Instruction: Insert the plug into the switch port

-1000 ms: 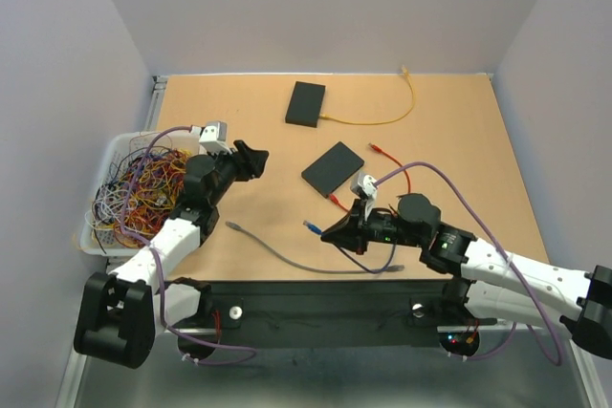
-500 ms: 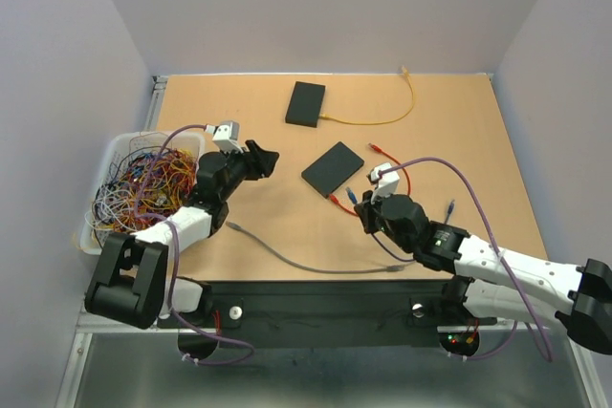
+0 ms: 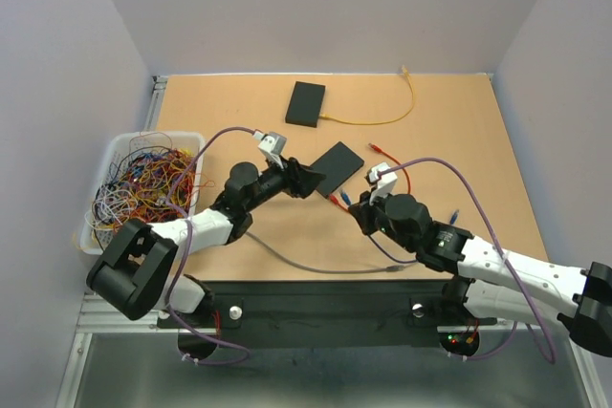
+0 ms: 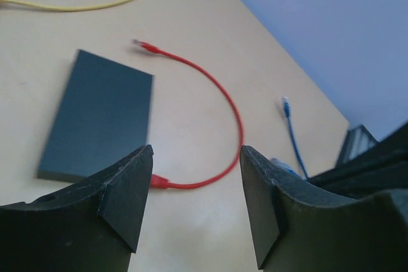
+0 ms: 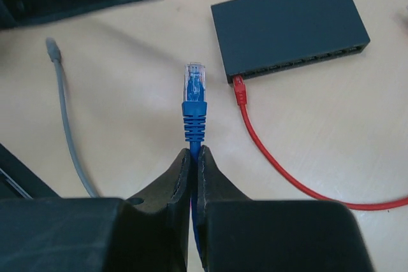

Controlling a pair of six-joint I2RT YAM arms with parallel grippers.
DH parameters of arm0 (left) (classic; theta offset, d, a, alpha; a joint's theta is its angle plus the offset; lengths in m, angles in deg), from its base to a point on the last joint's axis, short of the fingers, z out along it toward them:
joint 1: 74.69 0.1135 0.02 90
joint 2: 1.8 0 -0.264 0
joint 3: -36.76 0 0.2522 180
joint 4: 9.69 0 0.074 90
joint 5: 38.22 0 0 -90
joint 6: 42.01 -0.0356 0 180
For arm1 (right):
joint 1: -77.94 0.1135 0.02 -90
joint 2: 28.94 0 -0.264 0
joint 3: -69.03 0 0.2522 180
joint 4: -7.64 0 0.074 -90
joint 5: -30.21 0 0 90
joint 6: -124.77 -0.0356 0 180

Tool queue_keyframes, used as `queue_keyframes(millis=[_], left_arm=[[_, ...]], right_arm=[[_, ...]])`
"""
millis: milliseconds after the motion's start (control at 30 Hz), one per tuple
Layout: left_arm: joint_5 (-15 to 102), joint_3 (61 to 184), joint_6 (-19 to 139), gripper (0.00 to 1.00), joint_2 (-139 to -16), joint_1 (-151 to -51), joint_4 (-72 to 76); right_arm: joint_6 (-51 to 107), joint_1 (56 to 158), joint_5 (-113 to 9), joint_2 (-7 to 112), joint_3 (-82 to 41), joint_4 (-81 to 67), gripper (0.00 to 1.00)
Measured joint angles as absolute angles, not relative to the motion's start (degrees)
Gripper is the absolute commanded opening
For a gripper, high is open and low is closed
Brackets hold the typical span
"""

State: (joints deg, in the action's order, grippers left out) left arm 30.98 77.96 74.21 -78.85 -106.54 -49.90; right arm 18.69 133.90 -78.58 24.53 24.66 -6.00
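I'm looking down on a tan wooden counter (image 3: 459,140) carrying a flat black rectangular switch box (image 3: 339,161) near the middle. A thin red cable (image 4: 240,125) is plugged into the box's near edge and loops off to the right. Toward the far edge lies a second black box (image 3: 306,104), with a thin yellow cable (image 3: 378,124) running from its right side and curving up to the far rim. A thin grey cable (image 3: 287,260) lies loose along the near side, and a stretch of thin blue cable (image 4: 290,128) rests just right of the red loop. A white plastic basket (image 3: 177,135) of tangled coloured wires (image 3: 143,183) sits at the left edge.
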Motion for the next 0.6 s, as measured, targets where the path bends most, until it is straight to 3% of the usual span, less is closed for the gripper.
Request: queue_keyframes(millis=[233,600], left_arm=[[32.49,80.19,76.35,0.68,-78.72,-114.61,-50.65],[38.9,83.25,75.98,0.63,-79.27,-119.29,-46.56]], right_arm=[[19.41,133.9,-76.74,25.36,22.45,-4.12,0.0],[19.32,133.9,-76.5,25.43,21.97,-3.94,0.0]])
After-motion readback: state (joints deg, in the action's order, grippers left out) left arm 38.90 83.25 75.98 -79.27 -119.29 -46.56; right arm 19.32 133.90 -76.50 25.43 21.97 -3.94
